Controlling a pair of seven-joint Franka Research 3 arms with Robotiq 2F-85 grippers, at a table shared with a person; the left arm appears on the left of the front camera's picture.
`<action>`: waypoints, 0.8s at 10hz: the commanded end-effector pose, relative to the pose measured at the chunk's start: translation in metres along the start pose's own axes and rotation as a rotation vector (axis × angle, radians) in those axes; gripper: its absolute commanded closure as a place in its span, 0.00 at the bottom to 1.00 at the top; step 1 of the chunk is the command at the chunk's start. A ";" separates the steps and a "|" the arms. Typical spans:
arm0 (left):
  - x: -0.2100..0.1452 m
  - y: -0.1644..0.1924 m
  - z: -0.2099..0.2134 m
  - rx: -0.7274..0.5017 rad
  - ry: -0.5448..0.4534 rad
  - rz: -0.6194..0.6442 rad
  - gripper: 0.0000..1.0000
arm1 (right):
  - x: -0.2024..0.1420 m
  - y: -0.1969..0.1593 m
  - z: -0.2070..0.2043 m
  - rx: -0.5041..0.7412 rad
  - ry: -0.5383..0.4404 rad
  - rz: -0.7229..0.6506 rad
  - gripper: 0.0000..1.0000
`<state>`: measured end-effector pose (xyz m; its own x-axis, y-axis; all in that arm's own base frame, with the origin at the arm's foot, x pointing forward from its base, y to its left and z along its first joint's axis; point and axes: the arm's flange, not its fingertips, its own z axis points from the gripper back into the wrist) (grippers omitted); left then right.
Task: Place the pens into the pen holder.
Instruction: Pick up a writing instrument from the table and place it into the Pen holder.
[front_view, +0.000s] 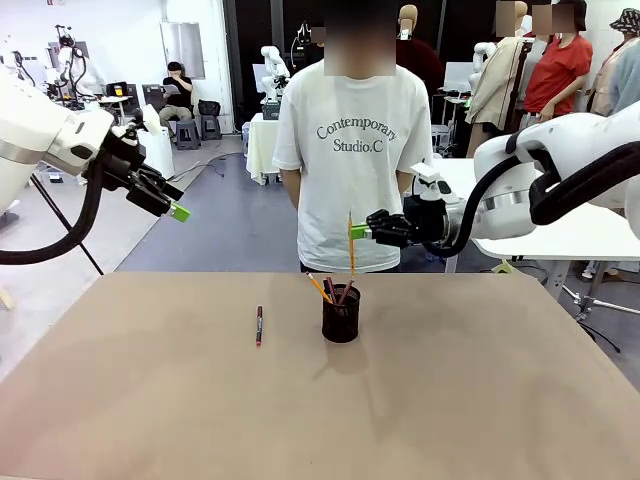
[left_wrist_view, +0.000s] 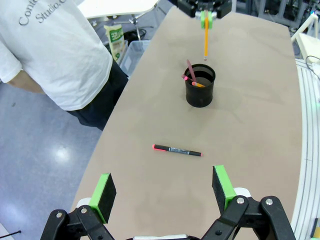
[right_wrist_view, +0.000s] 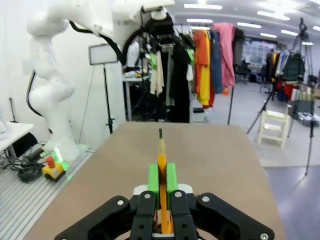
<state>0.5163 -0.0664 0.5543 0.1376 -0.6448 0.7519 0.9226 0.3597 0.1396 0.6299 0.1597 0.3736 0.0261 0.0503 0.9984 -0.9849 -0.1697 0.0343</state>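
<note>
A small black metal-mesh cylinder, the pen holder (front_view: 341, 318), stands upright near the middle of the light brown table (front_view: 480, 400). Directly above it, the black right gripper (front_view: 358, 231) with green pads reaches in sideways. It is clamped on a thin yellow-orange pencil (front_view: 351, 250). The pencil hangs upright, its lower end just over the holder's rim and not touching it. In the right wrist view, the two pads of this gripper (right_wrist_view: 162, 180) press flat against either side of the pencil (right_wrist_view: 161, 150). The left wrist view shows the same pencil (left_wrist_view: 205, 42) hanging from the right gripper (left_wrist_view: 207, 15), over the far side of the pen holder (left_wrist_view: 200, 87).

Inside the holder, a reddish-pink pen (left_wrist_view: 188, 66) and an orange pencil (front_view: 318, 287) lean against the rim, their upper ends sticking out.

A dark red-and-black pen (front_view: 258, 326) lies flat on the table to the left of the holder, apart from it.

The left gripper (front_view: 178, 211) is raised in the air, well to the left of the holder and higher than it. Its jaws are spread wide and hold nothing. In its own wrist view, the green pads of the left gripper (left_wrist_view: 165, 192) stand far apart. The lying pen (left_wrist_view: 177, 149) is on the table beyond them, and the holder is farther off still.

A person in a white printed T-shirt (front_view: 350, 150) stands behind the holder at the table's far edge.
</note>
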 end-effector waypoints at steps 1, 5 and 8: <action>0.001 0.000 0.002 0.005 0.008 0.001 0.00 | -0.006 -0.001 0.001 -0.068 0.018 -0.042 1.00; 0.001 0.000 0.002 0.005 0.008 0.001 0.00 | -0.009 -0.001 0.002 -0.022 0.013 -0.014 1.00; 0.001 0.000 0.002 0.005 0.008 0.001 0.00 | -0.028 -0.007 -0.002 0.009 -0.069 -0.044 1.00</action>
<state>0.5163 -0.0664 0.5543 0.1377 -0.6448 0.7519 0.9226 0.3597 0.1396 0.6285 0.1587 0.3457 0.0777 0.0364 0.9963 -0.9807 -0.1772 0.0829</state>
